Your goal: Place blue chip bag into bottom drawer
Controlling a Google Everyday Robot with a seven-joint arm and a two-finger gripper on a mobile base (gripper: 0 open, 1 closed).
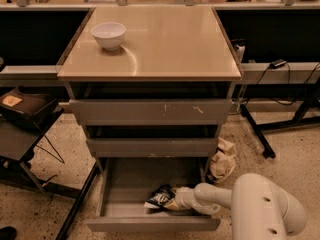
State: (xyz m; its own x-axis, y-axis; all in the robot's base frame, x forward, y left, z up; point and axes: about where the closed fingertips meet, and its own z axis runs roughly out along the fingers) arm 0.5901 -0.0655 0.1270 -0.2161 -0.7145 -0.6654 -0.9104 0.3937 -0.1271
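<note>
The bottom drawer (pixel 120 184) is pulled open at the foot of the grey cabinet. The blue chip bag (pixel 159 197) lies low inside it, toward the front middle, dark blue with white lettering. My gripper (pixel 172 200) reaches into the drawer from the right on a white arm (pixel 220 196) and sits right against the bag's right side. The bag hides the fingertips.
A white bowl (pixel 108 35) stands on the cabinet's beige top (pixel 160 44). The two upper drawers (pixel 150 111) are slightly open. A crumpled rag (pixel 222 160) lies on the floor right of the cabinet. A black stand (pixel 30 134) is at left, and table legs (pixel 257 131) at right.
</note>
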